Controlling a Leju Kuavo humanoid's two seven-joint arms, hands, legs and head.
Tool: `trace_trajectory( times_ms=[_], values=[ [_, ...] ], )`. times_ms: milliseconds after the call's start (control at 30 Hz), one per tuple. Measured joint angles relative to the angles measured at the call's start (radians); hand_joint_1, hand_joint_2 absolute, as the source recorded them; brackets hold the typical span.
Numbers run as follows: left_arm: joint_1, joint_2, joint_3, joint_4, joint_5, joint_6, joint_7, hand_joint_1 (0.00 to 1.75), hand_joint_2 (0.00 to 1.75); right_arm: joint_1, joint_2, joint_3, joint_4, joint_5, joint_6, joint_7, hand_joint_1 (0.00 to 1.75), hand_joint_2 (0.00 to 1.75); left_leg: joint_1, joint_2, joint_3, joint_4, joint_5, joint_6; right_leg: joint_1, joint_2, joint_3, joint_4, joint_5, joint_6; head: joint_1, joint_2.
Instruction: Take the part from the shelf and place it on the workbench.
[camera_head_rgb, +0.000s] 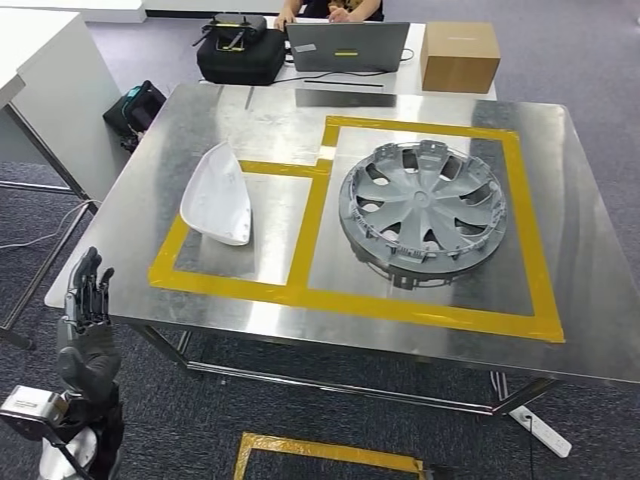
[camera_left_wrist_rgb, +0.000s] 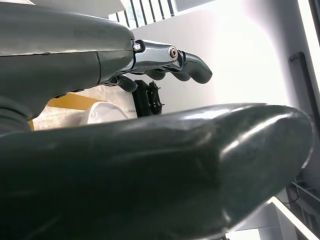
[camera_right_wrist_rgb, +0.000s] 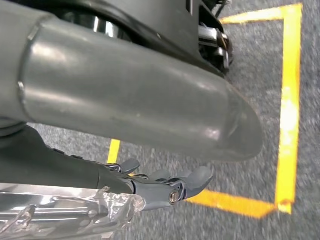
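A: From the head view we see the white part (camera_head_rgb: 218, 195), a smooth curved shell, lying on the steel workbench (camera_head_rgb: 249, 110) across the far left corner of the smaller rectangle of yellow tape (camera_head_rgb: 311, 225). Beside it, in the larger taped rectangle, lies a grey wheel cover (camera_head_rgb: 421, 208).

B: And we see our left hand (camera_head_rgb: 87, 320) raised off the workbench's near left corner, fingers upright and apart, holding nothing. At the far edge sit a laptop (camera_head_rgb: 346, 45), a black bag (camera_head_rgb: 240, 50) and a cardboard box (camera_head_rgb: 460, 55), with a person (camera_head_rgb: 330, 9) behind the laptop.

A: In the left wrist view we see the left hand's fingers (camera_left_wrist_rgb: 177, 60) stretched out, empty; a slice of the white part and yellow tape shows beyond them.

B: In the right wrist view our right hand (camera_right_wrist_rgb: 158, 187) hangs over grey carpet (camera_right_wrist_rgb: 253, 65) marked with yellow floor tape (camera_right_wrist_rgb: 288, 110), fingers extended, gripping nothing.
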Motion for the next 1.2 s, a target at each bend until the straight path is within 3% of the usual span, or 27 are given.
trace_trajectory(
  times_ms=[33,67,133,200,233,333,400,500,533,567,600,700,733,833,867,933,1000,1033,1067,1100,1200],
  values=[
    [0.0,0.0,0.0,0.0,0.0,0.0,0.0,0.0,0.0,0.001,0.0,0.0,0.0,0.0,0.0,0.001,0.0,0.0,0.0,0.0,-0.009,0.033,-0.01,-0.001,0.0,0.0,-0.007,0.0,0.005,0.001,0.0,0.0],
    [0.0,0.0,0.0,0.0,-0.001,0.0,0.001,0.0,0.0,0.001,0.0,0.0,0.0,0.001,0.0,0.002,0.0,0.0,0.001,0.0,0.002,0.026,-0.001,-0.001,0.0,0.0,-0.013,0.0,0.01,0.003,0.0,0.0],
    [-0.001,0.0,0.0,0.0,-0.002,0.0,0.001,0.0,0.0,0.001,0.0,0.0,0.0,0.002,0.001,0.002,0.0,0.0,0.002,0.0,0.08,-0.092,0.054,0.001,-0.001,0.001,-0.021,0.001,0.018,0.009,0.0,0.0],
    [-0.004,0.0,0.0,0.0,-0.001,-0.002,0.002,0.0,0.0,0.0,0.0,0.0,0.0,0.004,0.002,0.004,0.0,0.0,0.001,-0.001,0.156,-0.222,0.09,0.006,0.003,0.002,-0.029,0.005,0.025,0.019,0.0,0.0],
    [-0.005,0.0,0.0,-0.001,0.001,-0.003,0.002,0.0,0.0,0.0,0.0,0.0,0.0,0.005,0.002,0.005,0.0,0.0,0.0,-0.002,0.171,-0.252,0.095,0.011,0.005,0.002,-0.033,0.006,0.029,0.024,0.0,0.0],
    [-0.004,0.0,0.001,-0.003,0.004,-0.01,0.006,0.0,0.0,0.001,0.0,0.0,0.0,0.006,0.001,0.01,0.0,0.0,-0.002,-0.003,0.162,-0.259,0.103,0.035,0.003,0.002,-0.043,0.007,0.036,0.042,-0.001,0.0],
    [-0.005,-0.001,0.003,-0.006,0.009,-0.018,0.007,0.0,0.0,0.002,-0.001,0.0,0.0,0.004,-0.002,0.013,0.0,0.0,0.0,-0.002,0.154,-0.261,0.113,0.051,0.001,0.001,-0.067,0.055,-0.005,0.051,0.004,0.0],
    [-0.006,-0.004,0.004,-0.009,0.015,-0.027,0.008,0.0,0.0,0.002,-0.001,0.0,0.0,-0.002,-0.006,0.013,0.0,0.0,-0.003,0.0,0.135,-0.26,0.128,0.061,0.0,0.001,-0.141,0.254,-0.119,0.058,0.009,0.0],
    [-0.007,-0.006,0.005,-0.009,0.016,-0.029,0.008,0.0,0.0,0.002,-0.002,-0.001,0.0,-0.005,-0.007,0.012,0.0,0.0,-0.004,0.001,0.129,-0.26,0.133,0.062,0.0,0.001,-0.152,0.297,-0.137,0.058,0.009,0.0],
    [-0.008,-0.007,0.006,-0.009,0.017,-0.031,0.008,0.0,0.0,0.003,-0.003,-0.002,0.0,-0.007,-0.007,0.01,0.0,0.0,-0.006,0.001,0.123,-0.26,0.138,0.062,0.001,0.001,-0.142,0.3,-0.135,0.056,0.009,0.0],
    [-0.009,-0.008,0.006,-0.009,0.02,-0.033,0.008,0.0,0.0,0.003,-0.004,-0.004,0.0,-0.008,-0.008,0.006,0.0,0.0,-0.007,0.0,0.119,-0.26,0.142,0.061,0.002,0.001,-0.11,0.258,-0.115,0.053,0.009,0.0],
    [-0.011,-0.014,0.009,-0.009,0.026,-0.036,0.006,0.0,0.0,-0.002,-0.005,-0.005,0.0,-0.004,-0.008,-0.009,0.0,0.0,-0.01,0.0,0.112,-0.258,0.153,0.052,0.008,0.001,0.027,0.039,-0.051,0.037,0.008,0.0],
    [-0.012,-0.015,0.01,-0.009,0.027,-0.036,0.006,0.0,0.0,-0.004,-0.005,-0.005,0.0,-0.002,-0.008,-0.012,0.0,0.0,-0.011,0.0,0.11,-0.257,0.156,0.047,0.01,0.001,0.047,0.002,-0.045,0.033,0.008,0.0],
    [-0.013,-0.018,0.012,-0.009,0.029,-0.037,0.004,0.0,0.0,-0.001,-0.005,-0.005,0.0,-0.001,-0.009,-0.016,0.0,0.0,-0.008,0.001,0.104,-0.255,0.164,0.03,0.014,0.001,0.045,-0.008,-0.035,0.019,0.008,0.0],
    [-0.012,-0.019,0.012,-0.009,0.03,-0.038,0.003,0.0,0.0,0.0,-0.005,-0.005,0.0,-0.001,-0.011,-0.017,0.0,0.0,-0.007,0.0,0.099,-0.245,0.154,0.025,0.012,0.0,0.044,-0.01,-0.029,0.012,0.007,0.0],
    [-0.011,-0.019,0.014,-0.009,0.032,-0.037,0.0,0.0,0.0,-0.001,-0.006,-0.005,0.0,-0.001,-0.015,-0.018,0.0,0.0,-0.005,0.0,0.066,-0.168,0.092,0.014,0.008,-0.003,0.037,-0.014,-0.013,0.0,0.003,0.0],
    [-0.006,-0.02,0.016,-0.009,0.035,-0.036,-0.003,0.0,0.0,0.0,-0.008,-0.005,0.0,-0.001,-0.021,-0.019,0.0,0.0,-0.002,0.0,0.014,-0.032,0.013,0.005,0.007,-0.004,0.019,-0.013,0.0,-0.004,0.0,0.0],
    [-0.002,-0.021,0.017,-0.009,0.035,-0.035,-0.005,0.0,0.0,0.001,-0.009,-0.005,0.0,-0.002,-0.022,-0.017,0.0,0.0,0.0,0.0,-0.001,0.018,-0.008,0.002,0.007,-0.004,0.01,-0.012,0.005,-0.003,0.0,0.0],
    [0.003,-0.021,0.019,-0.009,0.034,-0.034,-0.008,0.0,0.0,0.003,-0.01,-0.005,0.0,-0.004,-0.024,-0.013,0.0,0.0,0.001,0.0,-0.001,0.033,-0.009,0.0,0.007,-0.004,0.002,-0.01,0.009,-0.001,0.0,0.0],
    [0.008,-0.021,0.021,-0.009,0.031,-0.033,-0.01,0.0,0.0,0.005,-0.012,-0.006,0.0,-0.005,-0.025,-0.004,0.0,0.0,0.002,0.0,0.019,0.009,0.008,-0.001,0.006,-0.004,-0.004,-0.008,0.013,0.001,0.0,0.0],
    [0.02,-0.022,0.026,-0.009,0.018,-0.031,-0.019,0.0,0.0,0.008,-0.018,-0.008,-0.001,-0.008,-0.026,0.03,0.0,0.0,0.007,-0.002,0.141,-0.192,0.077,0.0,0.005,-0.003,-0.02,0.002,0.021,0.014,0.0,0.0]
  ],
)
